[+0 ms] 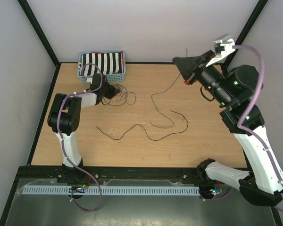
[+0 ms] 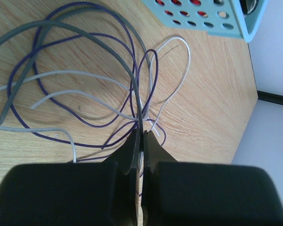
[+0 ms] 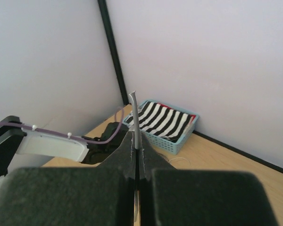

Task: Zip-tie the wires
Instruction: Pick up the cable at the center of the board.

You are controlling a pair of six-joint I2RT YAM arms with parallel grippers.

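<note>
On the wooden table's point(image 1: 203, 141) far-left corner, beside the blue basket point(image 1: 116, 74), the left gripper point(image 2: 142, 136) pinches shut on the looped wires point(image 1: 120, 98), while the raised right gripper point(image 3: 137, 141), well apart, clamps a grey strand point(image 3: 136, 120) trailing down-left between them.

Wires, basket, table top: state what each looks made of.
The wires: thin flexible strands in smooth, plastic-looking insulation, purple, grey and white, curling in loose loops. The core is hidden.
The basket: probably moulded plastic, light blue and slightly glossy, its wall pierced by rows of holes.
The table top: wood or wood-look laminate, matt, with a pale grain. Which one cannot be told.
</note>
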